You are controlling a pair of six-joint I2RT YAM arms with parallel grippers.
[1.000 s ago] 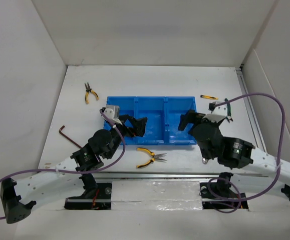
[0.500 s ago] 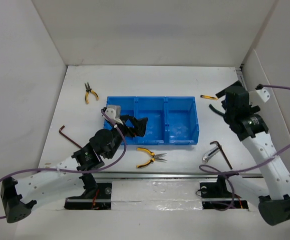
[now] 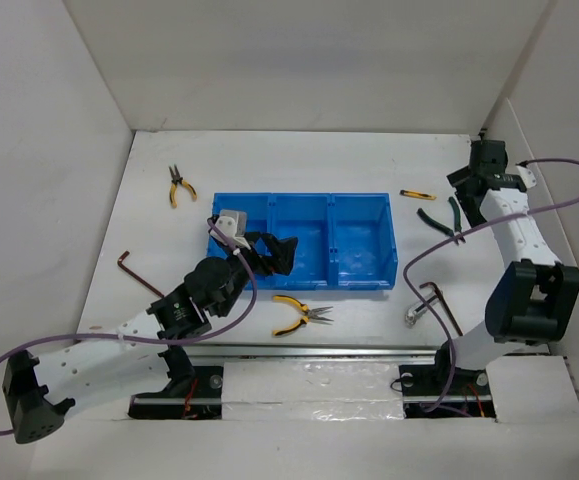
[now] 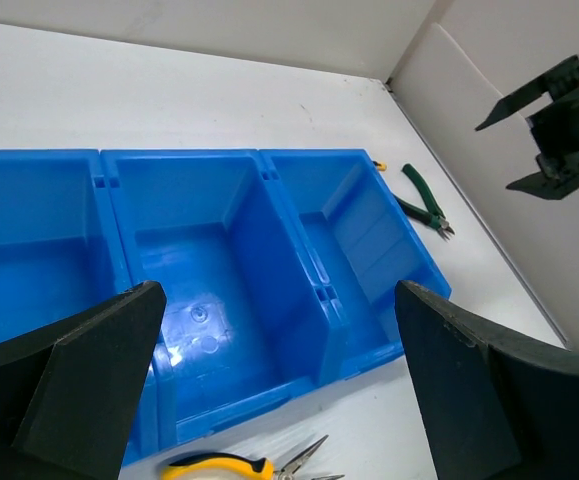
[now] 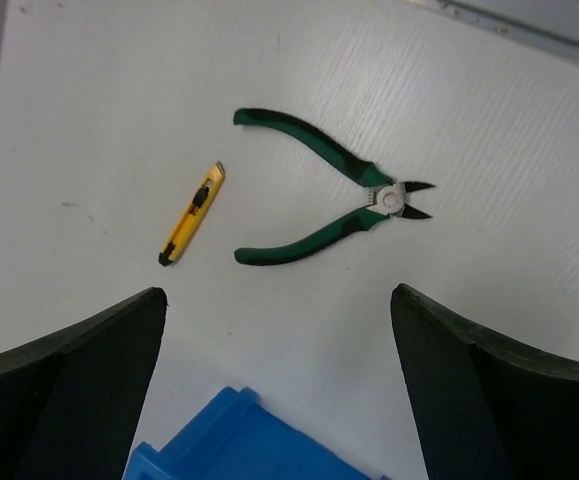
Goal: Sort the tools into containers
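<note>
Blue tray (image 3: 303, 197) seen empty. Nothing sorted yet; tools (image 3: 291, 310) left on table (image 3: 269, 160). Left gripper (image 4: 279, 385), right gripper (image 5: 279, 385) wide open, nothing held.

Yellow-handled pliers (image 4: 224, 466) partly off the bottom edge; silver piece (image 3: 412, 316) possibly metal.

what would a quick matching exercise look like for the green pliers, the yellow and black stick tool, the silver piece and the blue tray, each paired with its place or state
Things:
1 green-handled pliers
2 yellow-and-black stick tool
3 silver metal piece
4 blue tray

Places or states:
a next to a dark hex key
b in the middle, split into three compartments
c handles spread apart, right of the tray
d lying straight, just off the tray's far right corner

Pairs: 1-c, 2-d, 3-a, 4-b
</note>
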